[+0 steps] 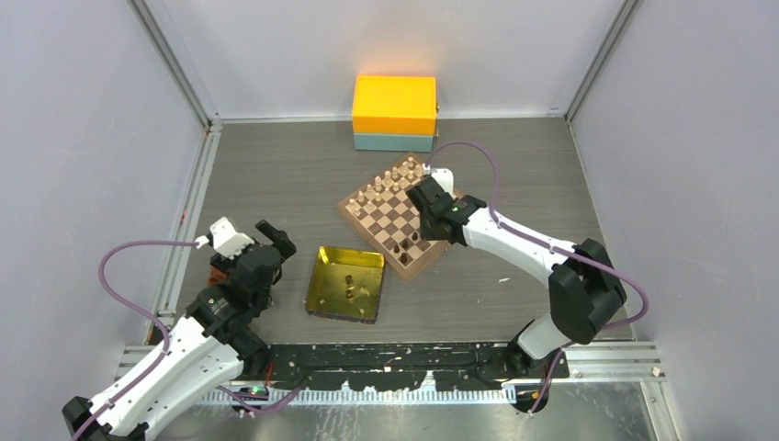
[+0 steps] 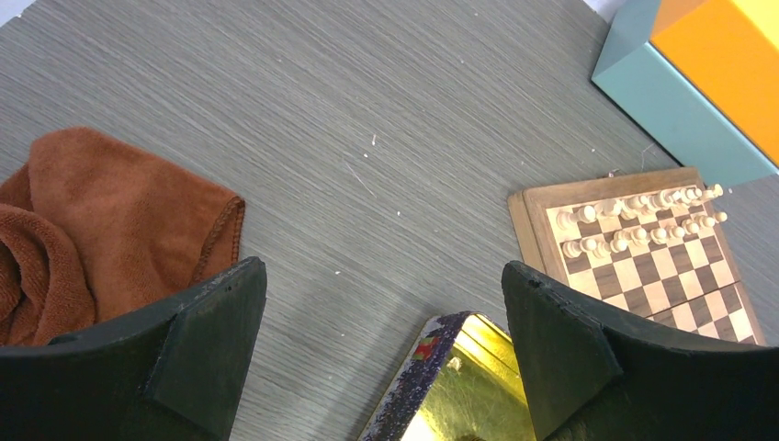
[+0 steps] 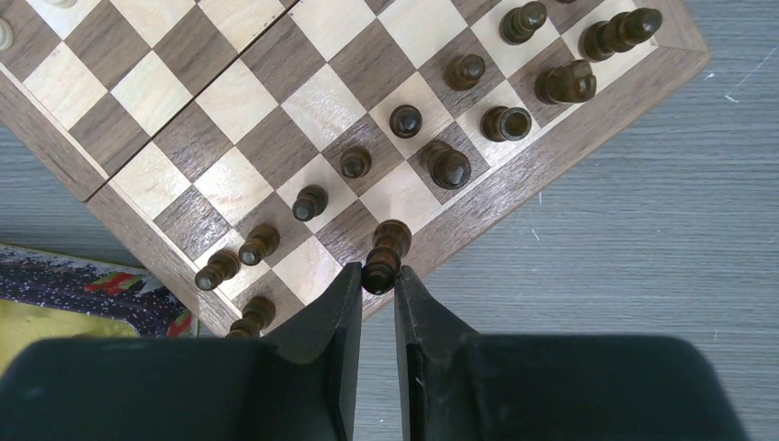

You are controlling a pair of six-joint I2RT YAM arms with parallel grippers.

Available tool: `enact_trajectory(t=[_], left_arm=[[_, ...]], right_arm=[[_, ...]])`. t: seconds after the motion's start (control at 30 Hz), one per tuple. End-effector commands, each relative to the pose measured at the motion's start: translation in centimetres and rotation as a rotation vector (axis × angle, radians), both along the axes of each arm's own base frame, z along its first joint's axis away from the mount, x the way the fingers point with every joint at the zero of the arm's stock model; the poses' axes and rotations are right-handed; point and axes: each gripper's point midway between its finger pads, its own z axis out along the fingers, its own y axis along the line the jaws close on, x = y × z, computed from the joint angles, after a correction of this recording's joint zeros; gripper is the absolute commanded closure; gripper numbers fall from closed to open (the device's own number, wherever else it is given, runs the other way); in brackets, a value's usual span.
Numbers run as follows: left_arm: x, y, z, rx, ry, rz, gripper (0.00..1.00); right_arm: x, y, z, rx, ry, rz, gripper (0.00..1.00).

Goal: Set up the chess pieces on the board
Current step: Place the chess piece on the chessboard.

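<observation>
right jaws clenched on the top of one dark piece [image 3: 386,253], tilted, at the board's [image 3: 230,92] edge row beside other dark pieces [image 3: 447,165] standing there; left jaws released, hovering over tabletop [image 2: 367,138] between cloth [image 2: 110,220] and gold tray [image 2: 455,372]
</observation>
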Motion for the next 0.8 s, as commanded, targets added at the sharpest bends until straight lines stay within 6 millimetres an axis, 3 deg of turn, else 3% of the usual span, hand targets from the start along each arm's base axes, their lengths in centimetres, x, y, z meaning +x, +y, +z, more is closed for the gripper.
enact_trajectory(t=[0.0,0.77], left_arm=[[0.2,0.0,0.5,-0.022,-0.032,0.019,0.0],[0.3,0.0,0.3,-0.015,-0.027,0.021,0.0]], right_arm=[[1.1,0.7,0.5,0.061,-0.029,-0.02,0.98],[1.8,0.1,-1.5,0.07,0.021,-0.05,0.98]])
